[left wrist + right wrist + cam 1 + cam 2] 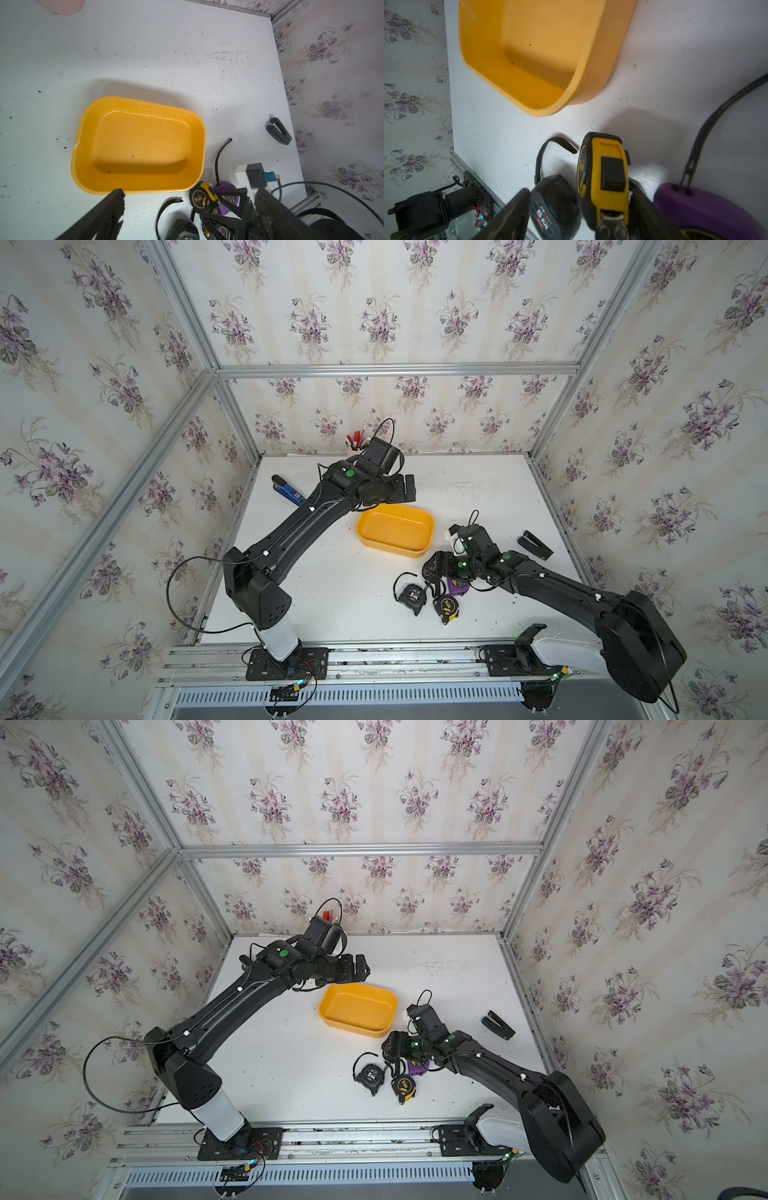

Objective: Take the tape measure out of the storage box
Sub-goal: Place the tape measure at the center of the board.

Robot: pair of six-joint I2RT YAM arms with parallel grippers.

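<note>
Tape measure, yellow-black, on edge on the table near the empty storage box; right gripper parted around it; left gripper wide, empty; a finger catching it on retreat could topple it.

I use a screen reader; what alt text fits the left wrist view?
An empty yellow storage box sits on a white table. Just outside it are a yellow-and-black tape measure, a purple one and a black one.
</note>
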